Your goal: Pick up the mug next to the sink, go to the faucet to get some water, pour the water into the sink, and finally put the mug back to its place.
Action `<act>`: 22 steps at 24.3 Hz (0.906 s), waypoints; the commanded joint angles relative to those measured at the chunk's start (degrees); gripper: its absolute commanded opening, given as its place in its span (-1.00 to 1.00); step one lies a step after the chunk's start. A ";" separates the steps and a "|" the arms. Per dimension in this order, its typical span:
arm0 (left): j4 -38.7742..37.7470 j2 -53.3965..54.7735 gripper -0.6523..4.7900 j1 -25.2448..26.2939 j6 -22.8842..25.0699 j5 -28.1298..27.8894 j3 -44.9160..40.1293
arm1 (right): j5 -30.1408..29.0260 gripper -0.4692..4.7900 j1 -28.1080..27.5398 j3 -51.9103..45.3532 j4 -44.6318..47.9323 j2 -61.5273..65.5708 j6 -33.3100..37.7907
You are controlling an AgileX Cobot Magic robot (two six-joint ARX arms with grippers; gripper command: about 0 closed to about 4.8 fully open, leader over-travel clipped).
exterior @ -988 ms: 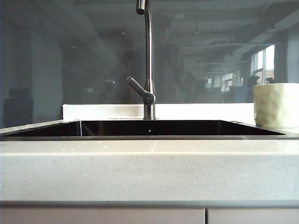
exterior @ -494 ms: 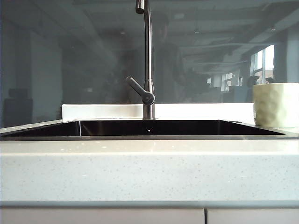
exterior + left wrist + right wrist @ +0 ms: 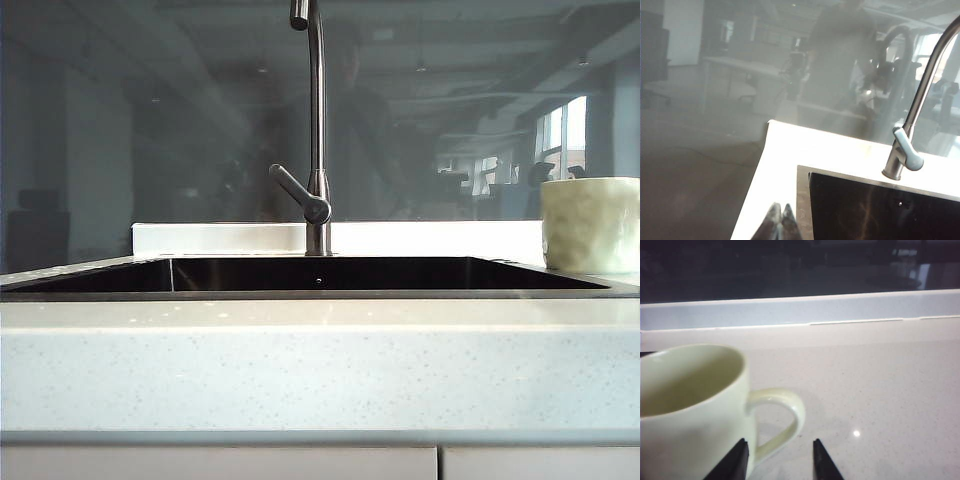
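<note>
**Mug at rest by sink; right end effector open at its handle**

Desk: pale speckled stone, fills lower half of ext. view, front edge toward camera. Glass wall behind w/ dim reflections.

Sink: wide dark basin sunk into desk, thin metal rim, spans nearly full width in ext. view. L wrist view shows one corner of it w/ dark glossy inside.

Faucet: tall thin metal pipe, upright behind sink at mid-width, top runs out of frame. Slanted lever near base, pointing up-left in ext. view. Also in L wrist view, base on white ledge just behind sink rim.

Mug: pale cream-green, dimpled wall, upright on desk at far right in ext. view, just beside sink's right end. Nothing grips it. R wrist view: mug close up, rim open to camera, inside looks empty, loop handle facing the end effector.

Right end effector: fingers spread apart, empty, low over desk. Handle's lower part sits between the two dark fingertips; contact can't tell.

Left end effector: fingertips pressed together, holds nothing, above desk strip just outside sink's corner, well apart from mug.

Neither arm visible in ext. view.
</note>
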 commanded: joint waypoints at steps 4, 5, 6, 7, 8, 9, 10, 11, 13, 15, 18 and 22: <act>3.67 1.49 -0.78 0.11 0.22 1.25 0.22 | -0.02 -0.14 0.17 5.60 4.00 8.94 -0.24; 3.67 1.49 -0.78 0.11 0.22 1.29 0.24 | 0.11 -0.14 0.15 6.69 3.91 10.27 -0.26; 3.72 1.49 -0.78 0.11 0.22 1.38 0.24 | 0.15 -0.14 0.13 7.10 3.91 10.88 -0.39; 3.72 1.49 -0.78 0.11 0.22 1.49 0.24 | 0.13 -0.14 0.15 7.61 3.91 11.76 -1.22; 3.65 1.49 -0.78 0.11 0.22 1.49 0.24 | 0.15 -0.14 0.15 7.63 4.11 12.11 -1.81; 3.76 1.49 -0.78 0.11 0.22 1.46 0.24 | 0.13 -0.14 0.15 7.63 4.24 12.39 -2.16; 3.74 1.49 -0.78 0.11 0.24 1.46 0.24 | 0.13 -0.14 0.15 7.63 4.44 12.63 -2.16; 3.74 1.49 -0.78 0.11 0.22 1.46 0.24 | 0.15 -0.14 0.15 7.65 4.39 12.85 -2.16; 3.72 1.49 -0.78 0.11 0.22 1.49 0.24 | 0.37 -0.14 0.11 7.65 5.33 13.64 -2.16; 3.67 1.49 -0.78 0.11 0.22 1.46 0.24 | 0.35 -0.14 0.13 8.02 6.29 14.99 -2.16; 3.69 1.49 -0.78 0.11 0.22 1.46 0.24 | 0.37 -0.14 0.15 9.25 6.93 16.57 -2.14; 3.78 1.49 -0.78 0.11 0.22 1.46 0.24 | 0.57 -0.14 0.11 10.43 6.82 16.72 -2.16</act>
